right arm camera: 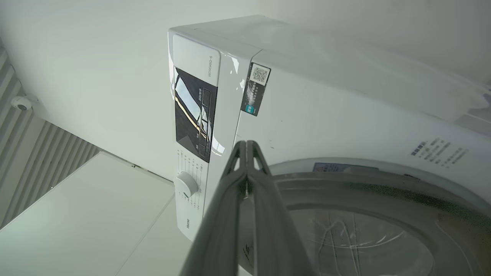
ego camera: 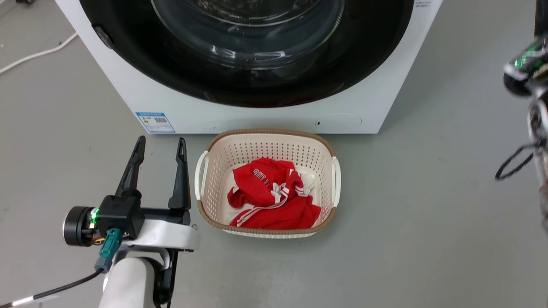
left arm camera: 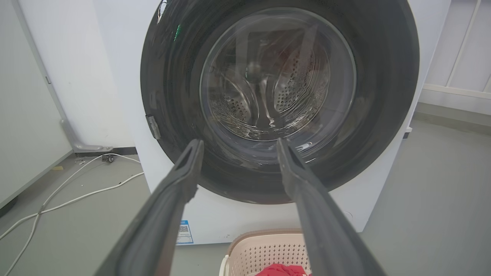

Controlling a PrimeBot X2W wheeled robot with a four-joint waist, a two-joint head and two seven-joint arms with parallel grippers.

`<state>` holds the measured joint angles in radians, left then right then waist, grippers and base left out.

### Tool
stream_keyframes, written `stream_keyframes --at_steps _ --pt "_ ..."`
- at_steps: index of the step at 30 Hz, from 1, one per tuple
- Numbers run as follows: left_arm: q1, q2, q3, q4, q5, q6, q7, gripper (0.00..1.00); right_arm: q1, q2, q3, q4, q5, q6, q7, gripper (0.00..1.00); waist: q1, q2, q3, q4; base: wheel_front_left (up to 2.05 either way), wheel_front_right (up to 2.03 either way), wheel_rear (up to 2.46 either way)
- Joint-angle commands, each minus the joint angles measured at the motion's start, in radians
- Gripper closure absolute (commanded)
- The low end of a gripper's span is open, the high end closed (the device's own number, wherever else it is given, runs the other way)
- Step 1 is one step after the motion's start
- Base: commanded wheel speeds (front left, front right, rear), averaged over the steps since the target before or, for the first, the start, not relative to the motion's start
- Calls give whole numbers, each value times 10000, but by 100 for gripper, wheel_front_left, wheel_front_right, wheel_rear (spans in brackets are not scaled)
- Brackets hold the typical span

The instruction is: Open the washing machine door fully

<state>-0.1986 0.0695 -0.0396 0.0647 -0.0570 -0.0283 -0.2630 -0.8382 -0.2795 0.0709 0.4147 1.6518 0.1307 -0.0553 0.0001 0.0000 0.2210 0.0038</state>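
My main worry is the grab itself. The washing machine door (ego camera: 257, 92) sits shut, flush against the white washing machine (ego camera: 257, 119). It is glossy and round, so I judge a finger hooking its rim could slide off, or press on the glass bowl instead. The small grey tab (left arm camera: 154, 127) on the door's edge looks like the place to pull, but I can't be sure.

The laundry basket (ego camera: 265, 132) with the red shirt (ego camera: 274, 196) stands on the floor just in front of the machine, below the door. A low-swinging arm could knock it.

My left gripper (ego camera: 160, 143) hovers just beside the basket, fingers wide apart, holding and touching nothing. My right gripper (right arm camera: 247, 147) is up near the control panel (right arm camera: 195, 115), fingers pressed together with nothing between them. Whether they touch the machine I cannot tell.
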Motion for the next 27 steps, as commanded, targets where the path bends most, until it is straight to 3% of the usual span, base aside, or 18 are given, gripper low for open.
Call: stream_keyframes --at_steps 1,6,15,21,27 --pt "-184 16 32 -53 40 -48 -25 0 -635 -153 212 478 -59 0 274 100 -1 0 306 87 0 0 0" --pt "-524 3 54 -96 92 -140 -25 0 -3064 -491 1205 2673 -506 0 1569 100 -1 0 677 226 0 0 0" --pt "-1059 -42 52 -265 88 -283 -25 0 -6461 -5 2768 6382 -1549 -1 3787 100 -1 0 1376 446 0 0 0" --pt "-1265 -70 74 -331 53 -337 -25 0 -7749 363 3223 8094 -2144 0 4059 100 -1 0 1774 580 0 0 0" --pt "-1409 -108 121 -386 52 -361 -25 0 -8250 573 3448 8661 -2482 0 4151 100 -1 0 2087 672 0 0 0"
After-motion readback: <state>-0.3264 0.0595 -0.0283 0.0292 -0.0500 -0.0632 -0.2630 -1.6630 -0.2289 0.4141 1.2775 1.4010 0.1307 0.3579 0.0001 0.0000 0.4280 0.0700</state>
